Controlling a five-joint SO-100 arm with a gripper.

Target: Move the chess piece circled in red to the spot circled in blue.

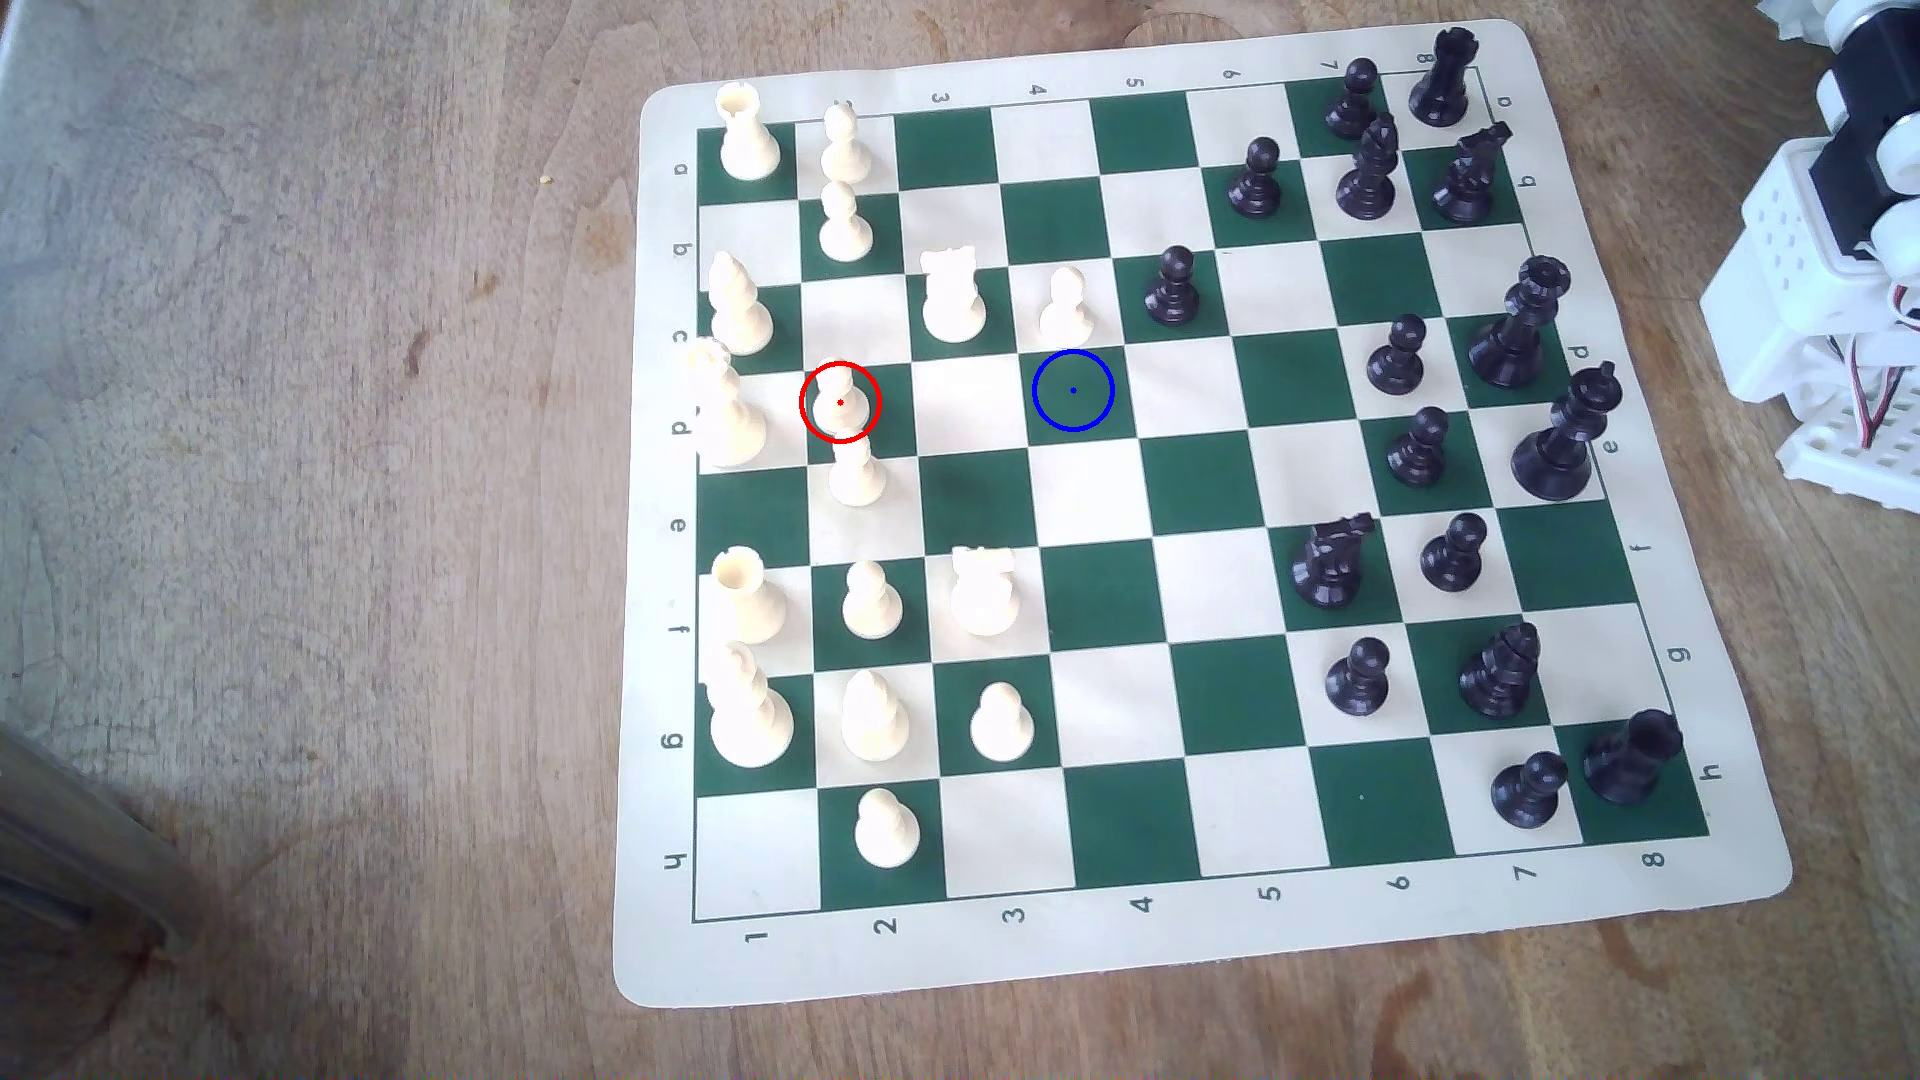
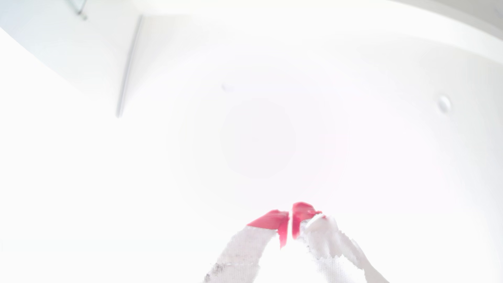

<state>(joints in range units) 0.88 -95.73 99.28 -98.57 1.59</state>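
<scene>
The pincer (image 2: 290, 217), red tips pressed together and empty, sits far from the red-ringed cream pawn (image 1: 841, 407), whose blue-ringed green square (image 1: 1073, 390) lies nearer the pincer, a cream pawn (image 1: 1066, 306) adjoining.

The circled pawn (image 1: 841, 407) stands left of the ringed square (image 1: 1073, 390), seemingly same row.

The chess mat (image 1: 1704, 519) is cream, chequered dark green and cream. Cream-white pawn (image 1: 841, 405) wears a red ring; a green square (image 1: 1073, 390) a blue one. The gripper (image 2: 290, 217) has red-tipped white fingers.
</scene>
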